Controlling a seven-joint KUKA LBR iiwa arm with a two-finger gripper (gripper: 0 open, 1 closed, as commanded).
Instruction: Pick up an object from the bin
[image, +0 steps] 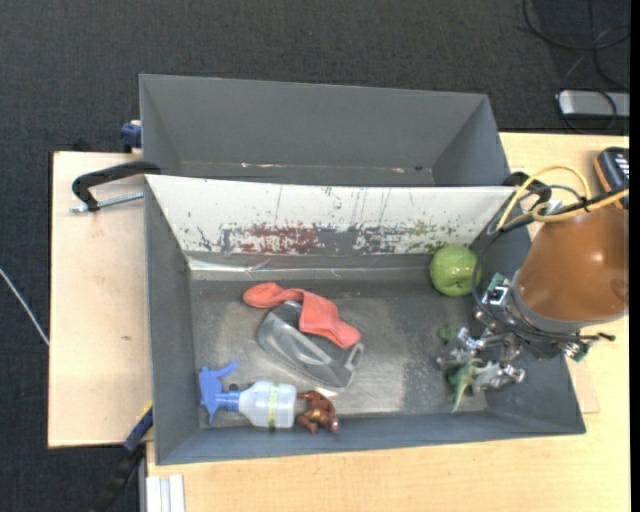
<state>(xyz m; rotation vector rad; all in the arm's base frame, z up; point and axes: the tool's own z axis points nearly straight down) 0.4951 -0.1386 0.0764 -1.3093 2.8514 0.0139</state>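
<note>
My gripper (482, 362) is low in the bin's right front corner, under the orange cover. A small green thing (460, 386), thin and pointed, lies right at the gripper's lower left edge; I cannot tell whether it is held. A green ball (454, 270) rests against the back wall, a little behind and left of the gripper.
In the bin's middle a red cloth (305, 308) lies draped over a grey curved object (303, 347). Along the front wall at the left are a clear spray bottle with a blue head (252, 401) and a small brown toy (318, 412). The arm comes in over the right rim.
</note>
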